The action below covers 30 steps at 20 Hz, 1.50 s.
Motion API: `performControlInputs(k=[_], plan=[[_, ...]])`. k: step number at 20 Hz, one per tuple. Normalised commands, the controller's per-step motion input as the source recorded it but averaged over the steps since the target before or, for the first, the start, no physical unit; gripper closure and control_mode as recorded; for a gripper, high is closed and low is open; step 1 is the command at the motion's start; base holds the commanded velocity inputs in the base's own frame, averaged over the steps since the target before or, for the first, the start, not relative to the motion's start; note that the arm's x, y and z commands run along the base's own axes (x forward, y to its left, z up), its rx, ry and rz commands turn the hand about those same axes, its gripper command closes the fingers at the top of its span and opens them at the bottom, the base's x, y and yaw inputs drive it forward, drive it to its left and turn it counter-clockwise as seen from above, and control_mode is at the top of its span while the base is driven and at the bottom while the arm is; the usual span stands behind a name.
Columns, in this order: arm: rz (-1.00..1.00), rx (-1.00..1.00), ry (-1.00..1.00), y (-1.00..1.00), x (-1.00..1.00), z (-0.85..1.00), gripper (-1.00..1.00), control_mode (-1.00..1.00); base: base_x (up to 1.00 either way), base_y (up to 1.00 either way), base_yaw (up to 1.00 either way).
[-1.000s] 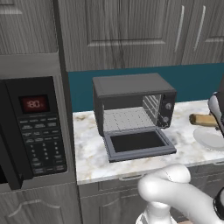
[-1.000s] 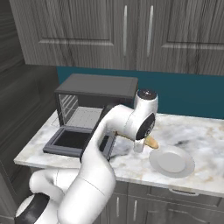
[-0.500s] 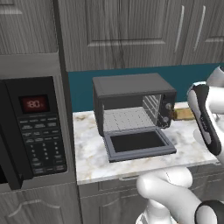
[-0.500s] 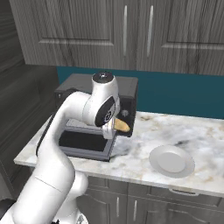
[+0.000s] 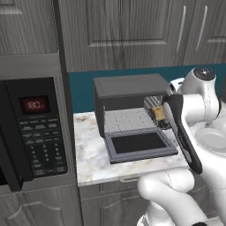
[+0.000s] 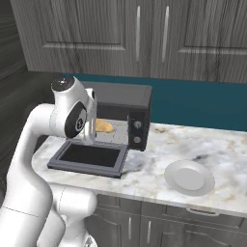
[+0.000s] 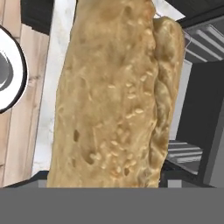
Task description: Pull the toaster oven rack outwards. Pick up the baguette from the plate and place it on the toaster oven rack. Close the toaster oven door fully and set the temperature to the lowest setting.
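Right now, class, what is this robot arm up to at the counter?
The white arm is carrying the baguette in its hand at the mouth of the toaster oven. The toaster oven door lies folded down flat, and the rack shows inside. The plate on the counter now sits without the bread. The door is not yet closed.

Left of centre, the tan elongated baguette sits at the mouth of the dark grey boxy toaster oven, above its lowered glass door. A round white plate lies lower right on the marbled tabletop.
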Motion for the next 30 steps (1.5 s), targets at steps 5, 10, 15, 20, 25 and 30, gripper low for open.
performControlInputs(k=[5,10,15,20,25,30], plan=[[0.00,0.00,0.01,0.52,0.08,-0.04,1.00,-1.00,0.00,0.00,0.00],[0.00,0.00,0.01,0.29,0.34,-0.11,1.00,-1.00,0.00,0.00,0.00],[0.00,0.00,0.00,0.24,0.43,-0.15,1.00,-1.00,0.00,0.00,0.00],[0.00,0.02,0.00,0.00,0.35,-0.23,1.00,-1.00,0.00,0.00,0.00],[0.00,0.06,0.00,0.00,0.31,-0.33,1.00,-1.00,0.00,0.00,0.00],[0.00,0.05,0.01,0.00,0.29,-0.30,1.00,-1.00,0.00,0.00,0.00]])
